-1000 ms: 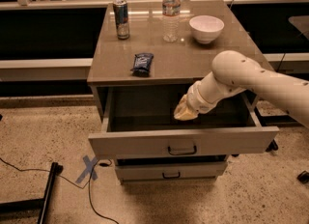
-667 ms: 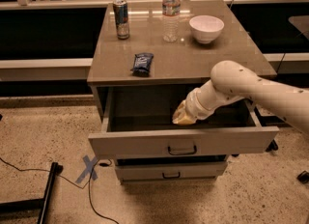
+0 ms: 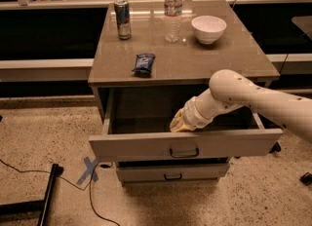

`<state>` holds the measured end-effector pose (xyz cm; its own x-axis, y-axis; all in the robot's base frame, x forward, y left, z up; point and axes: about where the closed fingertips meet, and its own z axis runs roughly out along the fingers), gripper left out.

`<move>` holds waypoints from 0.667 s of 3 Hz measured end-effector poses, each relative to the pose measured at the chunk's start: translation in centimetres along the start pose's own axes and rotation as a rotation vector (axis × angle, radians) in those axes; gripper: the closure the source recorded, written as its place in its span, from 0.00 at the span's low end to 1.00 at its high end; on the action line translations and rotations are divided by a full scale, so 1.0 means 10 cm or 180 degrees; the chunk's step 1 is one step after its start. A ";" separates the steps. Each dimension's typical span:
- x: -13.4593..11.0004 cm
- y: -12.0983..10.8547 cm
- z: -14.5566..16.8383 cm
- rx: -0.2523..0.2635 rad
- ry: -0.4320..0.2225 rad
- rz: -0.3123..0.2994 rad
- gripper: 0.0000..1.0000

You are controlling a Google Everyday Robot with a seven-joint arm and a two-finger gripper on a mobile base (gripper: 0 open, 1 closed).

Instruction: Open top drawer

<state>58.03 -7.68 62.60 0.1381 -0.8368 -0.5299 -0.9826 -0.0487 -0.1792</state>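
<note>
The top drawer (image 3: 146,146) stands pulled well out from under the surface (image 3: 195,64), its front panel far forward of the narrower drawer (image 3: 170,173) below it. The opening step looks nearly complete. To finish well, any last pull should run straight outward along the drawer's slides and end gently, before the drawer reaches its stop. The tool should then lift up and clear without dragging on the front panel.

The tool (image 3: 181,122) sits inside the top drawer, just behind its front panel and above its black pull handle (image 3: 184,152). It seems to rest against the panel's inner edge. It is pressed together, and no held item is visible.
</note>
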 end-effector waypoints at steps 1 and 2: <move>-0.12 0.15 -0.05 -0.0132 -0.0037 -0.0182 1.00; -0.22 0.39 -0.09 -0.0298 -0.0079 -0.0274 1.00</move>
<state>53.78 -6.52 63.84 0.2243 -0.8135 -0.5365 -0.9741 -0.1714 -0.1474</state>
